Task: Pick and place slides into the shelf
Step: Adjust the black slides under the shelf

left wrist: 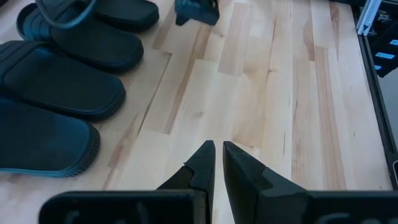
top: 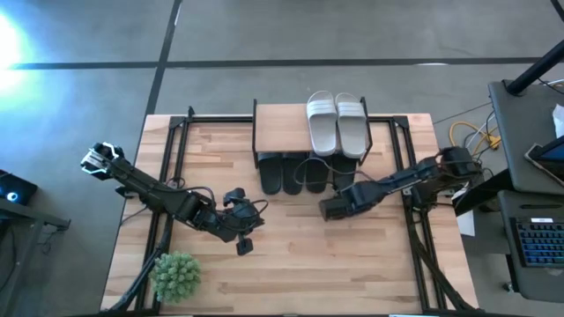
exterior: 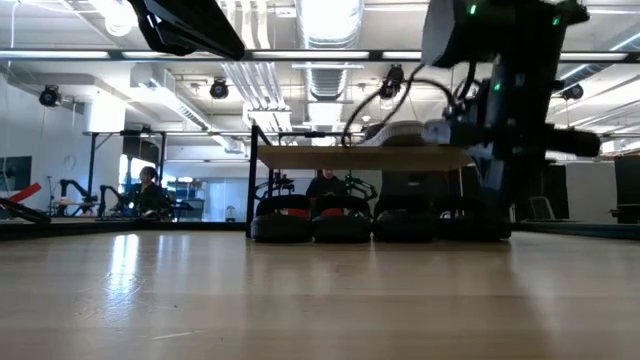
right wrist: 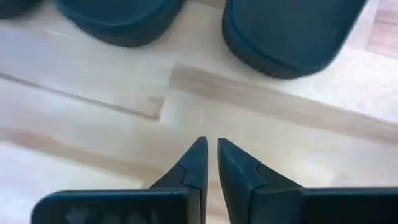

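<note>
The shelf stands at the table's far middle, its wooden top board on a thin black frame. Two white slides lie side by side on the board's right half. Several black slides sit in a row on the table under the board, toes toward the near edge. My right gripper hovers shut just in front of the rightmost black slides, pointing steeply down, holding nothing. My left gripper is shut over bare wood, left of centre, the black slides ahead of it.
A green bushy plant stands at the near left corner. Black frame rails run along both sides of the table. A desk with a keyboard and cables lies beyond the right edge. Bare wood stretches across the table's middle and near part.
</note>
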